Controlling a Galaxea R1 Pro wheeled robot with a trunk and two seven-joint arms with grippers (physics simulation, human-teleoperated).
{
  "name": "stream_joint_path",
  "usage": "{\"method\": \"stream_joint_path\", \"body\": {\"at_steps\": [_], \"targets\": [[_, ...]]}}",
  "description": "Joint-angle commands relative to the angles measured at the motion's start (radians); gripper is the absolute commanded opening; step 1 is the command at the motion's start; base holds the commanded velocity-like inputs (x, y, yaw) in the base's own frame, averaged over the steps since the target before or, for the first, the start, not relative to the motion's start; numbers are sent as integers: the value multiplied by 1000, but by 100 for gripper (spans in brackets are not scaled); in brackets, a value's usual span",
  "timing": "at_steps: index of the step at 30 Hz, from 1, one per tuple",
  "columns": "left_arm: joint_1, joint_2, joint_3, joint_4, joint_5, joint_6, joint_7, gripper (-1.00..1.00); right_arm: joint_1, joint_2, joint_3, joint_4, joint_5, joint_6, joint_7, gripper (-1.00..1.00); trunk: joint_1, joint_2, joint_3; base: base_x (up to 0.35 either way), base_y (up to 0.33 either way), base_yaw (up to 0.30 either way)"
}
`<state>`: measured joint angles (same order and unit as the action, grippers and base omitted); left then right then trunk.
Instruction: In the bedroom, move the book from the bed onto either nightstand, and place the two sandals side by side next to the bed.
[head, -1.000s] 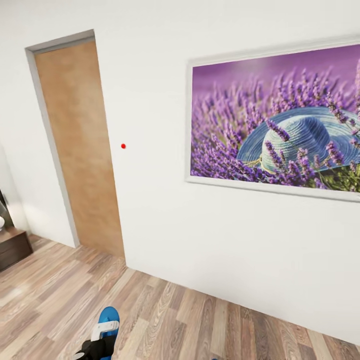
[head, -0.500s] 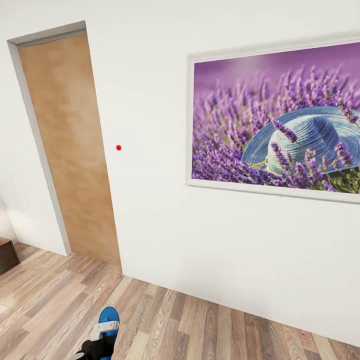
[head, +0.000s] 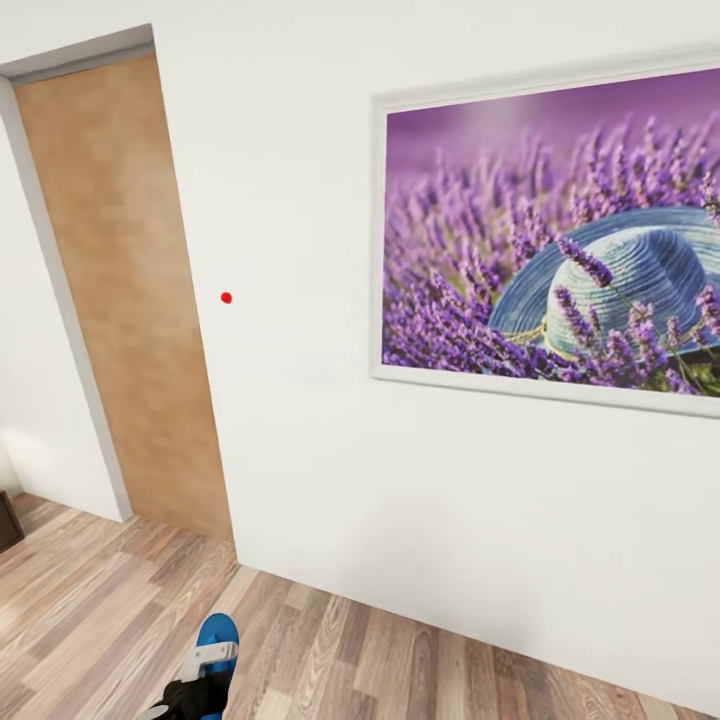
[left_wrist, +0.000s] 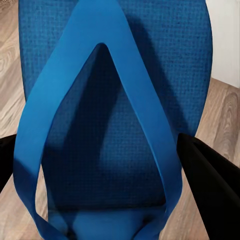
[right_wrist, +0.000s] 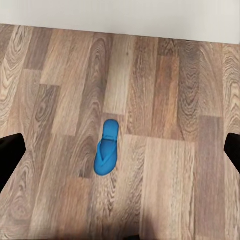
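Head view: a white wall faces the camera, with a plain wooden door at the left in a grey frame and a small red dot on the wall just right of it. Further right hangs a large white-framed picture of purple lavender with a blue woven hat among the flowers. The wood plank floor runs along the foot of the wall. At the near edge, left of centre, the left gripper shows — dark body, a white piece on top — with the rounded end of a blue sandal standing out beyond it over the floor. A sliver of dark wooden furniture sits at the far left edge.

Left wrist view: the held sandal lies close to the lens, top side facing the camera, its V-shaped strap spreading toward the near end. A black finger presses at each side edge — the gripper is closed on it, the sandal lying between the two fingers.

Right wrist view: the second sandal lies flat on the plank floor, strap up, well apart from the right gripper. Its two black fingertips sit at opposite sides, spread wide with nothing between them.
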<state>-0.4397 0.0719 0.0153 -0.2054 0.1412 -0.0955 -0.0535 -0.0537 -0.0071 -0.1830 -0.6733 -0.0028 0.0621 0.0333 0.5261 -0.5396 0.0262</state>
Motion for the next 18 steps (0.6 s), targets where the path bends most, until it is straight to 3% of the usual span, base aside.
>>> {"method": "stream_joint_path", "body": {"at_steps": [1,9,18], "targets": [[-1,0,2,1,9,-3,-6,-100,0,1,-3,-2,0,5,3,100,1,0,0,188,-50,0],[-1,0,2,1,10,-3,-6,-100,0,1,-2,-2,0,5,3,100,1,0,0,182,-19,0],[-1,0,2,1,9,-3,-6,-100,0,1,-1,-2,0,5,3,100,1,0,0,49,-11,0]]}}
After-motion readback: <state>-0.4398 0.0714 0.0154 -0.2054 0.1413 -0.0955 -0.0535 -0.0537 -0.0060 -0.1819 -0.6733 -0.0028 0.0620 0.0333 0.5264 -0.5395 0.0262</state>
